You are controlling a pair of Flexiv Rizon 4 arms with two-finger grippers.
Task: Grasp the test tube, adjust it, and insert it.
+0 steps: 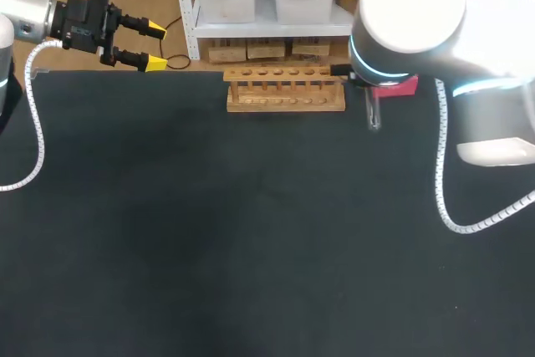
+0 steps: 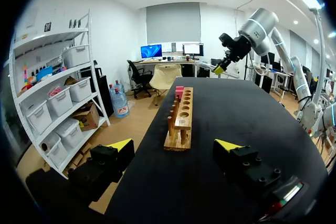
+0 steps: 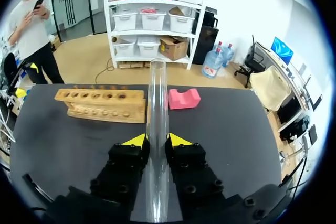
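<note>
Glass first: one clear test tube (image 3: 157,93), pinched between the two yellow tips of my right gripper (image 3: 157,141) and running crosswise to the fingers. Ahead of that gripper I count one pink block (image 3: 184,99). Near it, toward my left arm's side, stands one wooden rack (image 3: 100,106) with six holes in its top rail. My left gripper (image 1: 155,46) has its fingers spread wide, with the rack end-on ahead of it. Both rest on one black table (image 1: 251,248).
</note>
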